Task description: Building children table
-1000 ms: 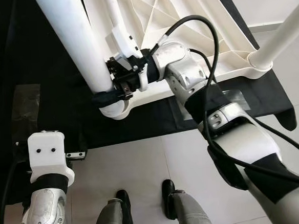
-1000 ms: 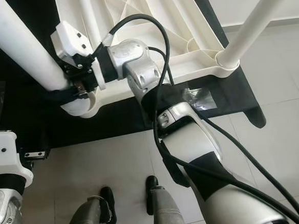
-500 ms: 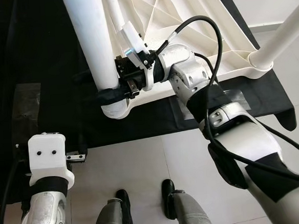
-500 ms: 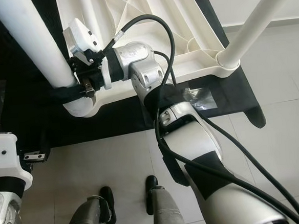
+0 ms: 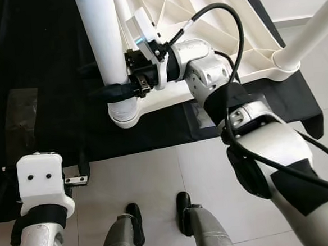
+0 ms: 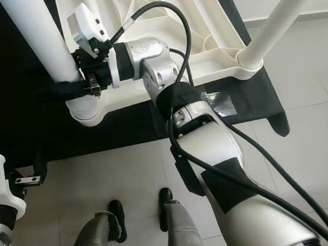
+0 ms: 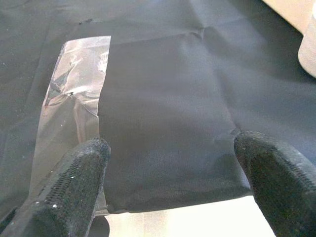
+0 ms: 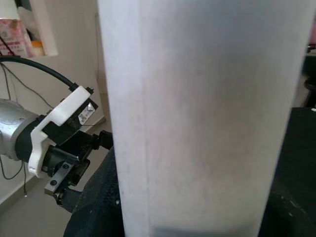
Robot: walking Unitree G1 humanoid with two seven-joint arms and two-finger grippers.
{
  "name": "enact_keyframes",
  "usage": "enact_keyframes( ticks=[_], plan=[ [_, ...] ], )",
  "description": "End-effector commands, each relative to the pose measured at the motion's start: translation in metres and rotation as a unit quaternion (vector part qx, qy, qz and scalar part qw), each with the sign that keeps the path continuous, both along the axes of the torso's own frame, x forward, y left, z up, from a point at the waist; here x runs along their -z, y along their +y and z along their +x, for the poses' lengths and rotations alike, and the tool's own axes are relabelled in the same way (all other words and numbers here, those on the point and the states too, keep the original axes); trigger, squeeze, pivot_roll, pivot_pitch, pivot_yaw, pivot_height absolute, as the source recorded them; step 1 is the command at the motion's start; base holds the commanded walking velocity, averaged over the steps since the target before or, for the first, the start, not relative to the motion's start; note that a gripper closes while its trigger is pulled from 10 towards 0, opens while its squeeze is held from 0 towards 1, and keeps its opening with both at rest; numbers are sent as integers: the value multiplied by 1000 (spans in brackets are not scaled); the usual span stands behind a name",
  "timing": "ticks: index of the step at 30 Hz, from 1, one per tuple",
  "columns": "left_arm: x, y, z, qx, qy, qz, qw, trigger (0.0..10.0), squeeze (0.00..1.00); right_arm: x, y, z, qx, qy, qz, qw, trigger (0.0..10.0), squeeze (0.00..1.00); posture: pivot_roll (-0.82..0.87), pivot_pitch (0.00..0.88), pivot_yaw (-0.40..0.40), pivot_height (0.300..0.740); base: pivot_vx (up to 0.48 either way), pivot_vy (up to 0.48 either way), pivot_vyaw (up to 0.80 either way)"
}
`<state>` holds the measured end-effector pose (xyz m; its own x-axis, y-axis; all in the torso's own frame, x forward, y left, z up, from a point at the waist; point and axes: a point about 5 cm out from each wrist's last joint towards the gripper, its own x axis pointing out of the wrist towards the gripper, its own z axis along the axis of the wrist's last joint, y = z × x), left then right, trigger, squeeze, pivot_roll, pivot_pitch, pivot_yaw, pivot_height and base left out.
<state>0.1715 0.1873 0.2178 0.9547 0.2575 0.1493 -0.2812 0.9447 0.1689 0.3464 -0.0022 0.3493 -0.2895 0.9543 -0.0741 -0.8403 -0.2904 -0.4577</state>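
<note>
The white plastic tabletop (image 5: 170, 13) lies upside down on a black cloth (image 5: 41, 53). My right gripper (image 5: 112, 90) is shut on the lower end of a white table leg (image 5: 105, 42), which stands nearly upright over the near corner socket (image 5: 124, 111). In the right wrist view the leg (image 8: 202, 113) sits between the black fingers (image 8: 96, 202). A second leg (image 5: 309, 28) stands in the right corner socket. My left gripper (image 7: 170, 145) hangs open low at the left, over the cloth's edge, holding nothing.
A patch of clear tape (image 7: 74, 98) holds the cloth's edge to the work table. My own feet (image 5: 134, 226) stand on the tiles just short of the cloth. The cloth's right corner (image 5: 313, 126) hangs off the work table's corner, above the floor.
The right gripper has swung the leg from leaning left to nearly upright over the corner socket. The left arm sits lower in the picture.
</note>
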Motion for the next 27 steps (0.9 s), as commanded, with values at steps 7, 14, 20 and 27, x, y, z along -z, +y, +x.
enact_keyframes(
  ticks=[7, 14, 20, 27],
  plan=[
    [2, 3, -7, -14, 9, 6, 1000, 10000, 0, 21, -2, -2, -24, -37, -97, 994, 10000, 0, 79, 567, -76, 740, 0, 0, 0],
    [4, 2, -9, -16, 11, 5, 1000, 10000, 0, 22, 7, -9, -49, -64, -134, 988, 10000, 0, 80, 574, -84, 740, 0, 0, 0],
    [5, -1, -9, -13, 13, 2, 1000, 10000, 0, 25, 8, -7, -45, -45, -141, 988, 10000, 0, 83, 574, -80, 740, 0, 0, 0],
    [5, -1, -9, -10, 12, 4, 1000, 10000, 0, 31, 4, -3, -39, 22, -110, 993, 10000, 0, 88, 564, -69, 740, 0, 0, 0]
  ],
)
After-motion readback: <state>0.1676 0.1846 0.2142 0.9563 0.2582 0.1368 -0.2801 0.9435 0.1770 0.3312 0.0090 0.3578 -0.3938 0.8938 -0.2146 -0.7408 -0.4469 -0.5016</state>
